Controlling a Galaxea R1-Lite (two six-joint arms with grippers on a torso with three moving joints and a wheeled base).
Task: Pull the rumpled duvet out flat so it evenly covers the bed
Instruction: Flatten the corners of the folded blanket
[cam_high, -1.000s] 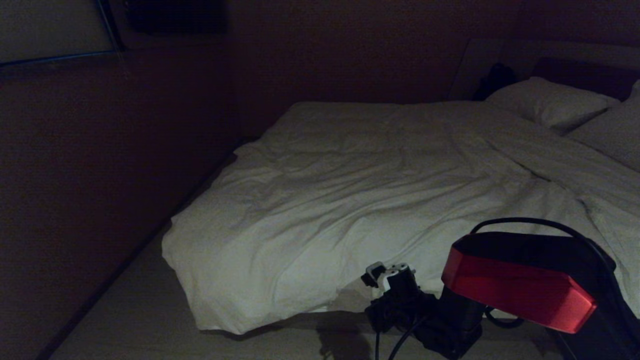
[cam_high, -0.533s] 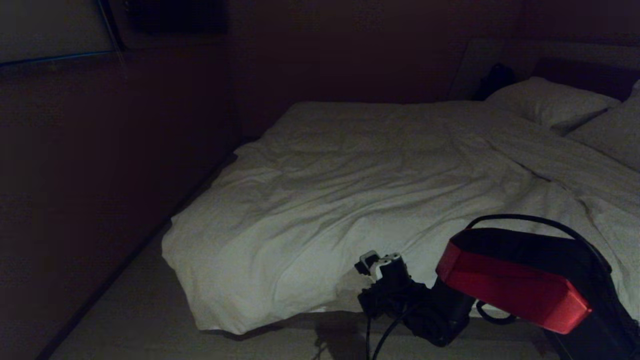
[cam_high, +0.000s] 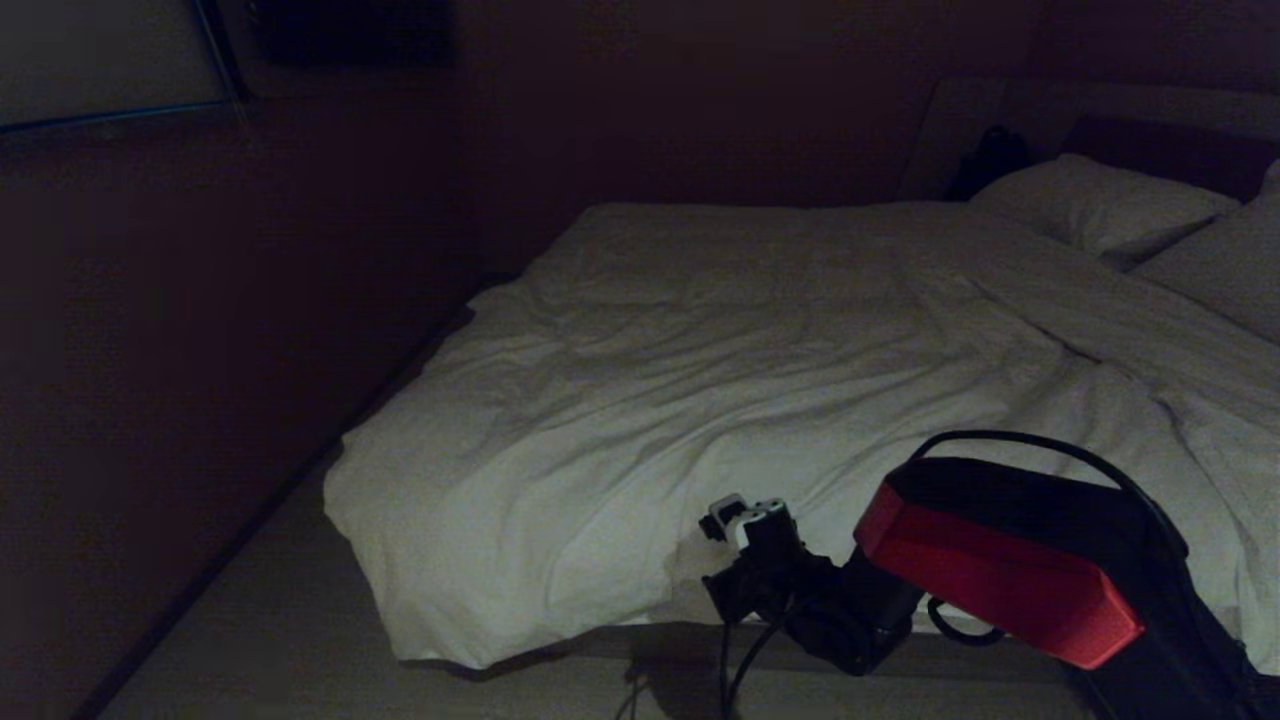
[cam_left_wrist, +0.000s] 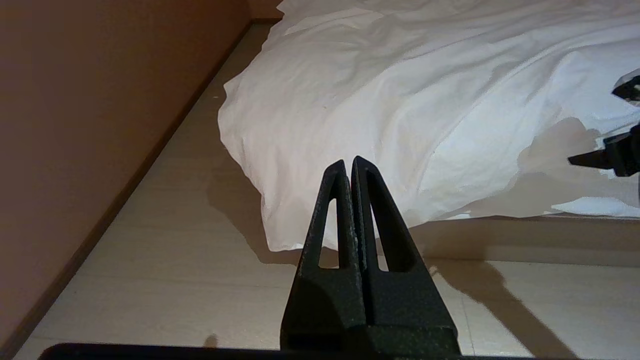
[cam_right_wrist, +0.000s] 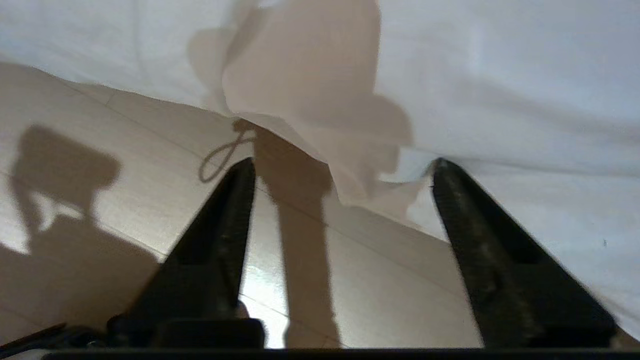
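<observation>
Running lengthwise toward the pillows (cam_high: 1095, 205), the duvet (cam_high: 700, 400) overhangs the foot.

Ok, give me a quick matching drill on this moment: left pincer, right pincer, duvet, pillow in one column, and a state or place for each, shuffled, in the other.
Things:
1. left pincer
2. right pincer
3. duvet
4. pillow

States or places:
A. wrinkled, its near corner hanging over the foot of the bed toward the floor
B. open, at the duvet's lower edge
C. at the head end, by the dark headboard
D. shut, holding nothing, above the floor short of the bed

Pairs: 1-D, 2-B, 3-A, 4-C
</observation>
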